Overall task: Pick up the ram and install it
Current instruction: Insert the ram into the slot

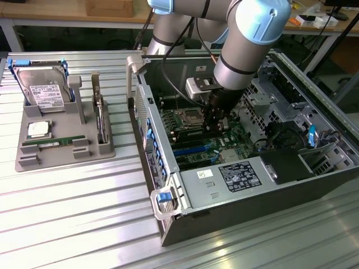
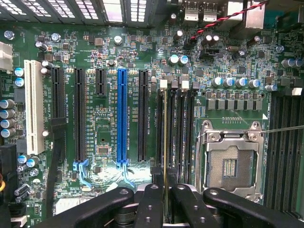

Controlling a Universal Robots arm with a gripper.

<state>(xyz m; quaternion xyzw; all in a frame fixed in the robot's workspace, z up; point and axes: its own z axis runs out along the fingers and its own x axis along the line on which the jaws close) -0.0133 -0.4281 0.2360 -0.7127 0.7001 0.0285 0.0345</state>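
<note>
1. The ram [image 2: 165, 142]: seen edge-on in the wrist view as a thin pale line, held upright btwn the two inner fingers [image 2: 151, 202] of the gripper [image 2: 165, 187].
2. Gripper closed on the ram; black finger pads press it from both sides. In the exterior view the gripper [image 1: 216, 124] is down inside the open PC case [image 1: 291, 185], just beside the CPU socket [image 1: 188, 117].
3. Ram position vs the CPU socket [image 2: 231, 164]: it runs parallel to the socket's side, in line w/ a bank of four black memory slots [image 2: 178, 123] right next to the socket. It sits over the slot of that bank farthest from the socket. Can't tell if it touches the slot.
4. Socket itself: metal frame, open, pin field bare.
5. Past the ram, farther from the socket: a black expansion slot, then a blue expansion slot [image 2: 122, 118], more black ones, and a white slot [image 2: 32, 109] farthest off.
6. On the socket's other side: more black memory slots [image 2: 285, 152].
7. Well apart from the socket, outside the case on the exterior view's left: a grey tray [image 1: 28, 159] on a ribbed metal table [image 1: 84, 213]. It holds a hard drive [image 1: 45, 92], a square silver processor chip [image 1: 38, 129] and a second green stick [image 1: 53, 143] lying flat.
</note>
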